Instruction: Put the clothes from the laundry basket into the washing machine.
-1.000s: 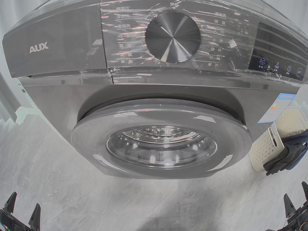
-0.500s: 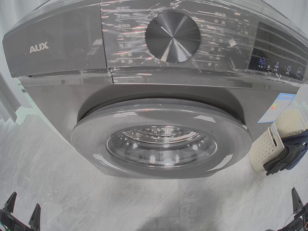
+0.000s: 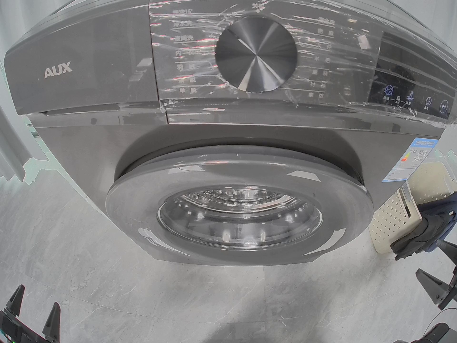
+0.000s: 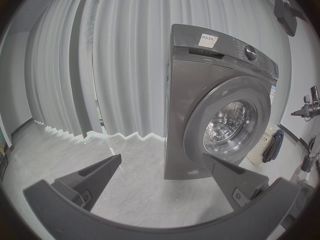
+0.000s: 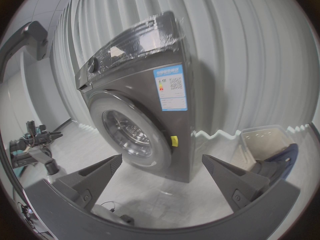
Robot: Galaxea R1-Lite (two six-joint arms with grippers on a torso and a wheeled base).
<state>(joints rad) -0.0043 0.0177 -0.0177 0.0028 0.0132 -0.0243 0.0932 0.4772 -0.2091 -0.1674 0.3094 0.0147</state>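
Head view: the washing machine (image 3: pixel 238 134), door (image 3: pixel 238 206) shut, stands ahead of the left pincer (image 3: pixel 36 303), the laundry basket (image 3: pixel 396 215) with dark clothes (image 3: pixel 422 234) over its rim sits just beyond the right pincer (image 3: pixel 437 263), both pincers spread wide, holding nothing.

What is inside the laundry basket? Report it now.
A black garment and a blue garment hang over the rim of the laundry basket. Its far inner wall shows bare; its floor is hidden by the near wall and those clothes.
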